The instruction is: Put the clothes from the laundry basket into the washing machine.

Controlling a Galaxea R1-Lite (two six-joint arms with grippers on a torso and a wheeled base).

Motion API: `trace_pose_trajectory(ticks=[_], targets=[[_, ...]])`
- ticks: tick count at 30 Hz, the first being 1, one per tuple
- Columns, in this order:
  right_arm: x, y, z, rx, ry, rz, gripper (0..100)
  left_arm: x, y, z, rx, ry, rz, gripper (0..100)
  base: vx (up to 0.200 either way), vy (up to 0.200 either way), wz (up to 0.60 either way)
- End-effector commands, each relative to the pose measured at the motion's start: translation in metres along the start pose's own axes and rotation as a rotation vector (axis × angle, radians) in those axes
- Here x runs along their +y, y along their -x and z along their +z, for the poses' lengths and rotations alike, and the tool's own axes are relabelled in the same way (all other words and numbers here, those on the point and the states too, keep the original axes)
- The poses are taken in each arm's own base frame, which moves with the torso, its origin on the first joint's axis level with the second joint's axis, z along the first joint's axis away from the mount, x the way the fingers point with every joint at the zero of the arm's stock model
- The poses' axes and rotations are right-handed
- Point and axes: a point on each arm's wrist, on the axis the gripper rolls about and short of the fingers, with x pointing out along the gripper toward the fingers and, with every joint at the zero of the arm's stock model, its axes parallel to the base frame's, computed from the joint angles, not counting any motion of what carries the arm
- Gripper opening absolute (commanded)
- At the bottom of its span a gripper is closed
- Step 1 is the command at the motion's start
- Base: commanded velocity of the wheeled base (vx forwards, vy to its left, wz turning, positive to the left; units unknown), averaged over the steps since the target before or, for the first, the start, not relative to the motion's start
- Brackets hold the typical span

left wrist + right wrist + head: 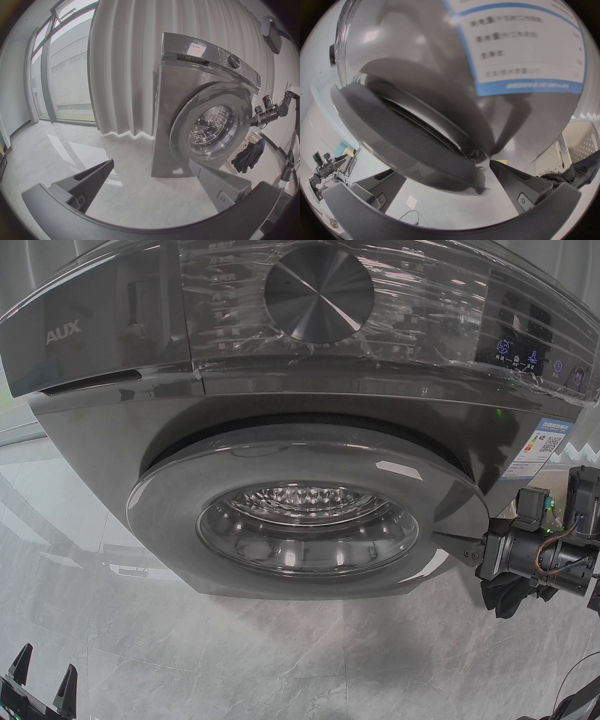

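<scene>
Dark clothes [581,172] hang over the basket [578,140] beside the washing machine [125,427]. They look soft and light; I'd pinch a thick fold. The right fingers [518,178] gape at the door [306,452] edge. The left fingers [90,178] gape, empty.

The washer [300,396] is cut off by the head view's top edge. The left gripper [47,659] is cropped at the bottom left corner, leaving only two spread fingertips. The right gripper [459,546] sits at the right rim of the door [281,452], and it is unclear whether they touch. In the right wrist view that rim hides the tip of one finger [384,187]. The right arm [544,552] covers most of a dark garment [506,596]. The basket [581,140] is cut by the picture's edge and partly behind the garment. Print on the label [525,47] is too blurred to read.
</scene>
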Motion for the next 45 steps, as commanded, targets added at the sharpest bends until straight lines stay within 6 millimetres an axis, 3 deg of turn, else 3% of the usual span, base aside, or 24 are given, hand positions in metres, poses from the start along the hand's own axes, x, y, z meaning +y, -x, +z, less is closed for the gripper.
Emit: trace_pose_trajectory(ticks=[1, 10, 15, 20, 24, 34, 45], targets=[[0.004, 0.000, -0.006, 0.027, 0.004, 0.022, 100, 0.000, 0.000, -0.005, 0.005, 0.000, 0.001, 100, 0.000, 0.000, 0.00], [0.005, 0.033, -0.030, 0.052, 0.009, 0.039, 100, 0.000, 0.000, -0.005, 0.007, 0.000, 0.001, 100, 0.000, 0.000, 0.00], [0.003, 0.026, -0.020, 0.026, 0.006, 0.021, 100, 0.000, 0.000, -0.005, 0.005, 0.000, 0.001, 100, 0.000, 0.000, 0.00], [0.002, 0.006, -0.009, 0.025, 0.005, 0.010, 100, 0.000, 0.000, -0.005, 0.005, 0.000, 0.001, 100, -0.160, 0.000, 0.00], [0.006, -0.001, -0.013, 0.051, 0.011, 0.030, 100, 0.000, 0.000, -0.005, 0.005, 0.000, 0.001, 100, -0.100, 0.000, 0.00], [0.011, 0.020, -0.032, 0.092, 0.022, 0.065, 100, 0.000, 0.000, -0.005, 0.005, 0.000, 0.001, 100, 0.000, 0.000, 0.00], [0.013, 0.005, -0.027, 0.095, 0.023, 0.065, 100, 0.000, 0.000, -0.005, 0.005, 0.000, 0.001, 100, -0.109, 0.000, 0.00]])
